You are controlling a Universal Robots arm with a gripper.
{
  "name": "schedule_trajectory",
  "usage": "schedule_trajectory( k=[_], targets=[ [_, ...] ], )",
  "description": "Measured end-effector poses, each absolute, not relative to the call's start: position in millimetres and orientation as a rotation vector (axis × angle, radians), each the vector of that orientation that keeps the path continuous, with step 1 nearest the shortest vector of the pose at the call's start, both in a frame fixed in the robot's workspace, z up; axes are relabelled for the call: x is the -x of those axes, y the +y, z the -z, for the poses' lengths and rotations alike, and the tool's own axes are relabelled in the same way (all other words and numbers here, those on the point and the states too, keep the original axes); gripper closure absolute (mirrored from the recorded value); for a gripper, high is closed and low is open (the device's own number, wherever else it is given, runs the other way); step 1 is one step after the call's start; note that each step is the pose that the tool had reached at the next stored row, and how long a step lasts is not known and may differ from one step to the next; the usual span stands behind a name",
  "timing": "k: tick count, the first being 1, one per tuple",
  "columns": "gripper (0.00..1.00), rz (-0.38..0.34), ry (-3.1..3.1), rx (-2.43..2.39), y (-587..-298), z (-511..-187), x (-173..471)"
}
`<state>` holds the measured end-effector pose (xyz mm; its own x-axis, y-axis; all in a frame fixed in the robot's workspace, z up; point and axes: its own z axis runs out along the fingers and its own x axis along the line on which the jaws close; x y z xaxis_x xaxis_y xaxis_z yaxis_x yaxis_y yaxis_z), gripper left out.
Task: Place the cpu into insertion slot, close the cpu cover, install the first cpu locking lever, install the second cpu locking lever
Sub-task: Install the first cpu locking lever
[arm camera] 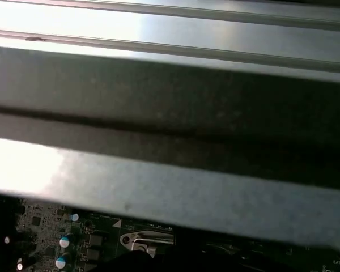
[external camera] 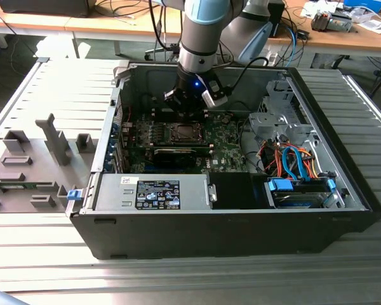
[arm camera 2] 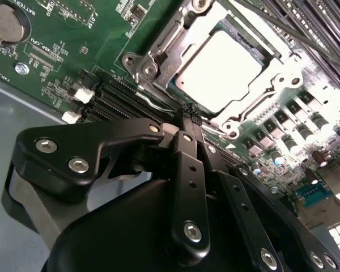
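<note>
Cpu (arm camera 2: 224, 71) sits in the slot (arm camera 2: 158, 54) beyond the claw (arm camera 2: 188, 113), cover (arm camera 2: 260, 96) down over it. Claw fingers are pressed together at the socket's edge; whether they pinch a lever is hidden.

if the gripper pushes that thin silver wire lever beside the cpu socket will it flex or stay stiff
The thin silver wire lever looks slender and springy, so it would probably flex a little before moving. Its smooth round metal may let the black gripper slip off. The silver metal cpu cover frame looks flatter and thicker, likely stiffer.
</note>
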<state>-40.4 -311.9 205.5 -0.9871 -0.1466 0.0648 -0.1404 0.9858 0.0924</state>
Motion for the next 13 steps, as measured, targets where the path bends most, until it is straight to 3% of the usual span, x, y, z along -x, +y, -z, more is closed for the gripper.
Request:
schedule_trajectory(
  k=[13],
  targets=[
    [0.89, 0.133, -3.058, -0.230, -313.4, -202.1, 35.9]
  ],
)
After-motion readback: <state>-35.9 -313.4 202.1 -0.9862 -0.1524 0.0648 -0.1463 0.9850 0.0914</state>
